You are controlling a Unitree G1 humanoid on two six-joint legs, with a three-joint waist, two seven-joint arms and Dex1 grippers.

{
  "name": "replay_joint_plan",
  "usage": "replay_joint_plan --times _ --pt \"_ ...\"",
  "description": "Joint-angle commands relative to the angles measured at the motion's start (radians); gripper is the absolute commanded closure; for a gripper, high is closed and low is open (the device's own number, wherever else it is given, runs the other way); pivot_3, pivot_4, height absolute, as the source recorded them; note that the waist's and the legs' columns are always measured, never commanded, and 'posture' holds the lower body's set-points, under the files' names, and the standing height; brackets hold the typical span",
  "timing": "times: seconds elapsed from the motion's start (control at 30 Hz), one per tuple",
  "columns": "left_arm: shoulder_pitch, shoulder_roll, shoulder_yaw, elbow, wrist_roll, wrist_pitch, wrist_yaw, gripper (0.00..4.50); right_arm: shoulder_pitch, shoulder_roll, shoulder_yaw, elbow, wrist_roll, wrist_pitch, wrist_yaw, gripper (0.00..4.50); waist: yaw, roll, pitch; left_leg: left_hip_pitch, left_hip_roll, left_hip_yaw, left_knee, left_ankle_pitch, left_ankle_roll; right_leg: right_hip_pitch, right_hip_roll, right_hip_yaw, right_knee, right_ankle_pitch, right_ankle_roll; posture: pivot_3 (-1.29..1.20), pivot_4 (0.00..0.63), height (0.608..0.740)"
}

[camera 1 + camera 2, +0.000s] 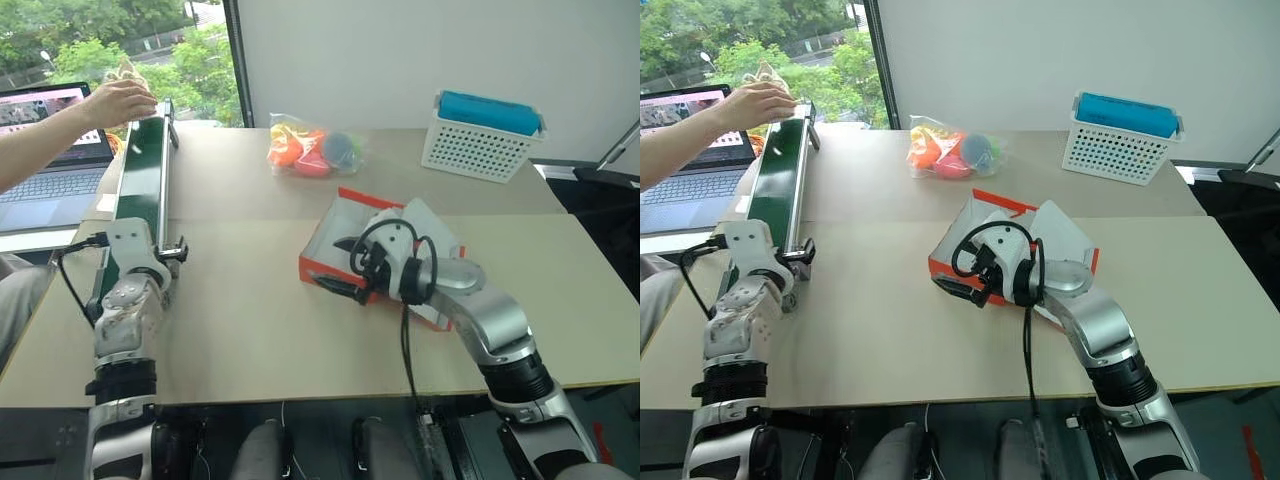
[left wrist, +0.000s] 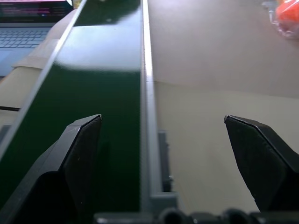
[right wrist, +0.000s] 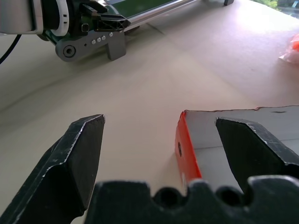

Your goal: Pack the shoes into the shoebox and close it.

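Shoebox [image 1: 345,240] is found open on the beige table [image 1: 250,330], right of centre, its orange-red walls and white inside exposed. Contents cannot be made out behind the arm. The right gripper [image 3: 161,140] is held at the box's near left corner with its jaws spread wide; one finger [image 3: 84,154] is seen outside the wall, over the table, and the other over the white inside, with the orange edge between them. Nothing is gripped. The left gripper [image 2: 163,154] is positioned at the near end of a long green conveyor belt [image 1: 140,180] along the table's left side, its jaws likewise fully apart and empty. A person's hand [image 1: 118,102] is raised at the belt's far end, holding a cream object that cannot be identified with certainty. A clear bag of orange and blue toys [image 1: 312,148] and a white perforated basket [image 1: 482,140] with a teal top are noted at the far side, well apart from the box. A laptop [image 1: 50,150] is noted at far left.
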Motion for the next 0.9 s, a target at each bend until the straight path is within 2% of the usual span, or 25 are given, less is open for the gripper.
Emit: replay_joint_plan --times 0.03,0.3,0.57,0.9 --pt "-0.003 0.028 0.012 -0.032 -0.002 0.018 -0.002 0.00 -0.005 0.035 -0.002 -0.032 0.026 0.005 -0.008 0.07 0.000 0.000 0.000 0.000 0.000 0.000 0.000 0.000 0.000 0.000 0.000 0.000 0.000 0.000 0.000 0.00 0.150 0.699" --pt "0.006 0.033 -0.004 -0.059 -0.001 0.088 -0.005 0.00 0.020 0.087 0.001 -0.020 0.020 0.028 -0.048 0.07 0.003 0.000 0.000 0.000 0.000 0.000 0.000 0.000 0.000 0.000 -0.001 -0.001 0.000 0.000 0.000 0.00 0.150 0.699" --pt "0.001 0.022 -0.035 -0.050 0.018 0.110 -0.007 0.00 0.061 0.081 -0.002 -0.066 0.028 0.064 -0.073 0.07 0.005 0.000 0.000 0.000 -0.001 0.000 0.000 0.000 0.000 0.001 -0.002 -0.002 0.000 0.000 0.000 0.00 0.150 0.699" --pt "-0.096 0.066 -0.057 -0.044 0.028 0.172 -0.028 0.00 0.073 0.075 -0.006 -0.072 0.013 0.080 -0.109 0.07 0.013 -0.001 0.000 0.000 -0.001 -0.001 0.001 0.000 0.000 0.001 -0.002 -0.003 0.000 0.000 0.000 0.00 0.150 0.699"
